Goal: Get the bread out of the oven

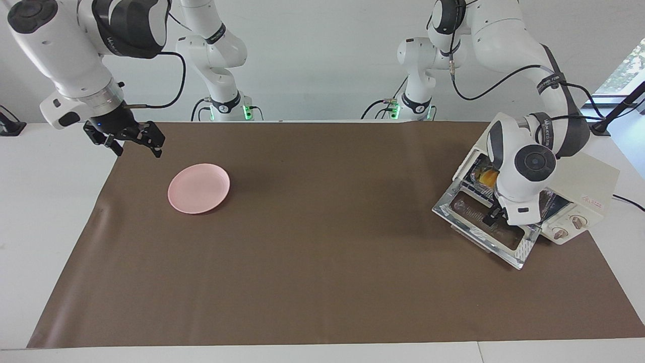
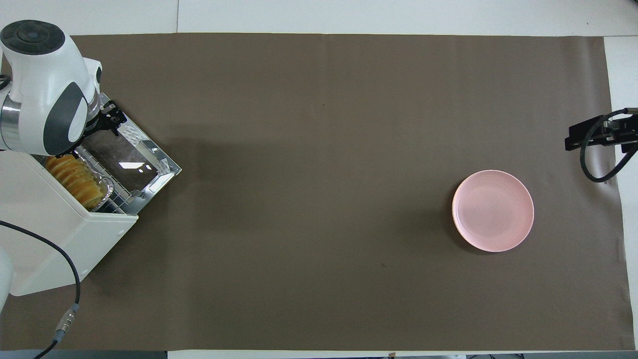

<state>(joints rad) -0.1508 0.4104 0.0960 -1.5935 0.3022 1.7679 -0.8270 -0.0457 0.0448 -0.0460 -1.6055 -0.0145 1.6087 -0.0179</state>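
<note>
The oven (image 2: 55, 234) stands at the left arm's end of the table with its glass door (image 2: 130, 160) dropped flat. Inside, on the wire rack (image 2: 117, 202), a foil tray (image 2: 105, 192) holds the bread (image 2: 75, 178), a ridged yellow-orange loaf lying just within the opening. The left gripper (image 2: 108, 119) hangs over the lowered door, close above the corner of it farther from the robots; its fingers stand spread and hold nothing, and whether they touch the glass cannot be told. The bread lies just beside this gripper, deeper in the oven and partly under the arm's wrist. Well apart from it, toward the right arm's end, a pink plate (image 2: 492, 210) sits bare on the brown mat (image 2: 319, 149). The right gripper (image 1: 132, 137) waits over the mat's edge beside the plate, spread wide, gripping nothing.
</note>
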